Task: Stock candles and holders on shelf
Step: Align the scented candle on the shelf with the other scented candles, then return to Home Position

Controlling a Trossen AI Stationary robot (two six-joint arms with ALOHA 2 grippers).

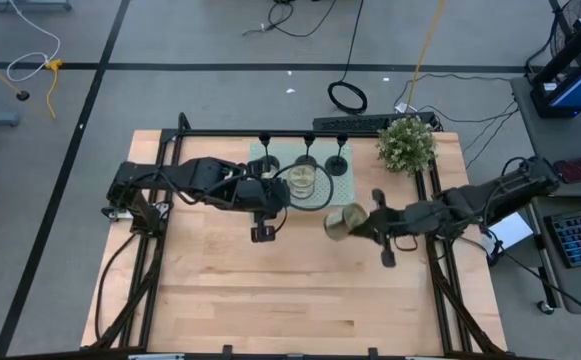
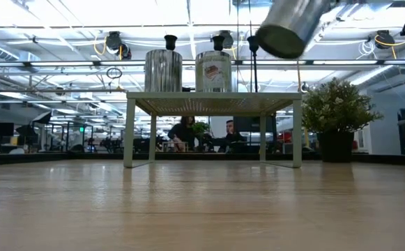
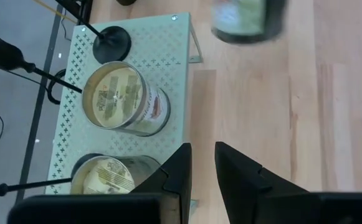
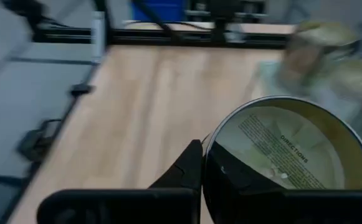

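Note:
The mint-green shelf (image 1: 338,188) stands at the table's far middle. Two candles stand on its top (image 3: 124,99) (image 3: 106,177), also in the low view (image 2: 163,70) (image 2: 215,71). Three black holders (image 1: 265,140) (image 1: 307,140) (image 1: 342,140) stand along its far edge. My left gripper (image 3: 202,155) is narrowly open and empty, pointing steeply down, high above the shelf's near edge (image 1: 280,203). My right gripper (image 1: 362,226) is shut on the third candle (image 1: 345,222), in the air just right of the shelf's near right corner. My right gripper pinches the candle's round wall (image 4: 213,163) between its two fingers; both fingers show, one on each side of the wall. The fingers come level from the table's right. The candle is lifted clear and tilted (image 2: 289,28), a labelled round face (image 4: 280,155) toward the wrist camera.
A bushy potted plant (image 1: 406,143) stands at the far right, beside the shelf. Black frame rails (image 1: 440,250) run along the table's sides. Bare wood (image 1: 290,290) lies on the near half. People sit in the room behind (image 2: 188,132).

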